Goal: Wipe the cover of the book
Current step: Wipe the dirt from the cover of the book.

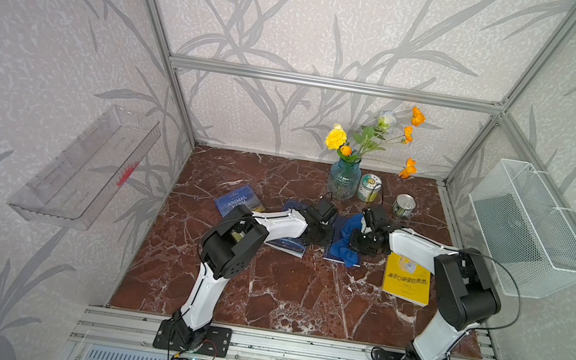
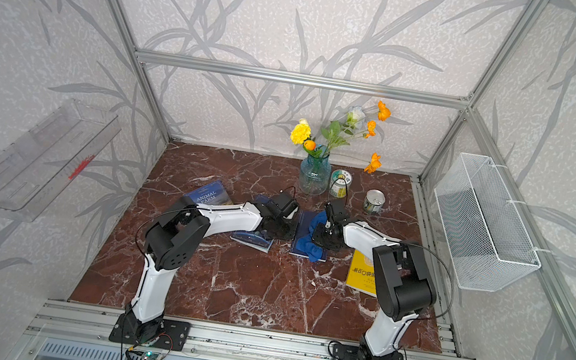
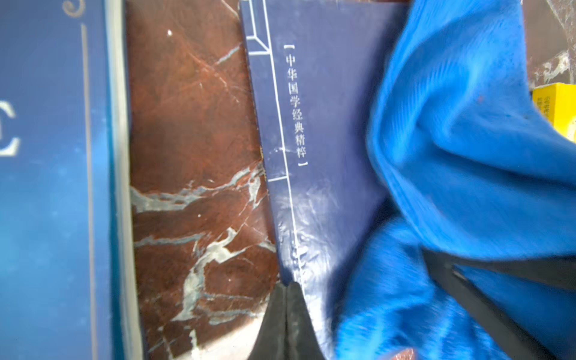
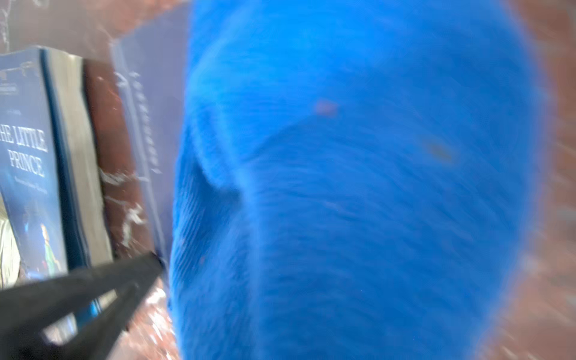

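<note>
The book (image 1: 330, 254) (image 3: 327, 124) is dark navy with white Chinese lettering and lies flat mid-table. A blue cloth (image 1: 343, 249) (image 3: 467, 140) (image 4: 358, 187) is bunched on its cover. My left gripper (image 3: 287, 285) (image 1: 326, 235) is shut, holding nothing, its tips pressed down on the book's edge nearest the left arm. My right gripper (image 1: 358, 240) sits over the book, shut on the blue cloth. The cloth fills the right wrist view and hides the jaws there. The left gripper's dark fingers (image 4: 93, 286) show in that view too.
The Little Prince book (image 1: 286, 244) (image 3: 53, 187) lies just left of the navy one, with an Animal Farm book (image 1: 239, 200) to the left of it. A yellow book (image 1: 406, 282) lies right. Behind stand a flower vase (image 1: 343, 179) and two cans (image 1: 369, 187) (image 1: 403, 205). A wire basket (image 1: 530, 229) hangs right.
</note>
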### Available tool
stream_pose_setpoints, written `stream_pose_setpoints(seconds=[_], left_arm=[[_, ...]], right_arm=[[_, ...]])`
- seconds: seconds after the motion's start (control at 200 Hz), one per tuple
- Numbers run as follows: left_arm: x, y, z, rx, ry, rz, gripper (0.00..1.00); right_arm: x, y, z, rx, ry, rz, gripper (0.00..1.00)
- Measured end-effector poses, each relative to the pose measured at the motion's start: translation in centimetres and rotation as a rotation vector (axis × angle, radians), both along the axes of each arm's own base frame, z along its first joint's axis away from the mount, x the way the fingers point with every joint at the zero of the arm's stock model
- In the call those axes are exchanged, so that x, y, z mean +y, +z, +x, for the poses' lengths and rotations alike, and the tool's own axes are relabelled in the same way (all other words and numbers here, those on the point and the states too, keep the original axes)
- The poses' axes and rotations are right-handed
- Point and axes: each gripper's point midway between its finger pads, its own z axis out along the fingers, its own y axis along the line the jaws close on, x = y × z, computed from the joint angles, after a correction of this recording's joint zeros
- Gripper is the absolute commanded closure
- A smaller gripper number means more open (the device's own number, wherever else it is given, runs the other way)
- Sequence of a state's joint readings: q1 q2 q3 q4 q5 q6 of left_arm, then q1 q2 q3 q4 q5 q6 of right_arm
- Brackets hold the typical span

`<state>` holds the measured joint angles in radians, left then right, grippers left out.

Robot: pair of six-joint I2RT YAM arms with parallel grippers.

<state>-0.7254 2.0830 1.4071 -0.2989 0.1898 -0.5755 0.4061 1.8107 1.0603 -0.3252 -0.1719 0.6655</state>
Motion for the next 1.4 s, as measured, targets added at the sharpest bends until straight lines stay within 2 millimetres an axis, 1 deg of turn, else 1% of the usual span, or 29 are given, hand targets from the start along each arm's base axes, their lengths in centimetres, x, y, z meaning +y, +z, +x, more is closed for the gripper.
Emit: stream_pose_setpoints(seconds=[0.075, 0.135, 0.2, 0.26, 0.43, 0.625, 0.73, 0.86, 0.98, 1.045, 1.265, 1.305, 1.405], left_arm=[[0.0, 0.0, 0.0, 0.0, 0.0, 0.0, 0.95], [0.0, 0.0, 0.0, 0.0, 0.0, 0.0, 0.95], [0.0, 0.0, 0.0, 0.0, 0.0, 0.001, 0.95], [0.0, 0.0, 0.0, 0.0, 0.0, 0.001, 0.95], [0.0, 0.0, 0.0, -0.001, 0.0, 0.0, 0.96], [0.0, 0.0, 0.0, -0.001, 0.0, 0.0, 0.96], [0.0, 0.0, 0.0, -0.001, 0.0, 0.0, 0.96], [0.0, 0.0, 0.0, -0.002, 0.0, 0.001, 0.96], [0.0, 0.0, 0.0, -0.001, 0.0, 0.001, 0.96], [0.0, 0.0, 0.0, -0.001, 0.0, 0.002, 0.97], [0.0, 0.0, 0.0, -0.003, 0.001, 0.002, 0.97], [0.0, 0.0, 0.0, -0.004, 0.0, 0.002, 0.96], [0.0, 0.0, 0.0, -0.005, 0.001, 0.002, 0.96]], right_arm=[[1.4, 0.0, 1.1, -0.011, 0.018, -0.004, 0.91], [2.1, 0.0, 1.8, -0.018, 0.018, 0.003, 0.91], [2.5, -0.1, 2.5, -0.021, 0.011, 0.015, 0.91], [2.5, 0.0, 2.8, -0.021, 0.004, 0.027, 0.91], [1.8, -0.2, 2.4, -0.017, -0.012, 0.088, 0.91], [-1.2, -0.2, 2.2, -0.033, -0.065, 0.082, 0.9], [-1.2, -0.2, 2.2, -0.035, -0.066, 0.078, 0.91], [-0.1, -0.1, 2.8, -0.039, -0.054, 0.063, 0.91], [2.2, -0.2, 4.3, -0.054, -0.024, 0.055, 0.9], [2.8, -0.2, 4.7, -0.062, -0.02, 0.054, 0.9], [2.1, -0.3, 4.7, -0.069, -0.034, 0.1, 0.9], [1.5, -0.2, 4.6, -0.074, -0.041, 0.102, 0.9], [-0.7, -0.3, 3.9, -0.072, -0.072, 0.107, 0.89]])
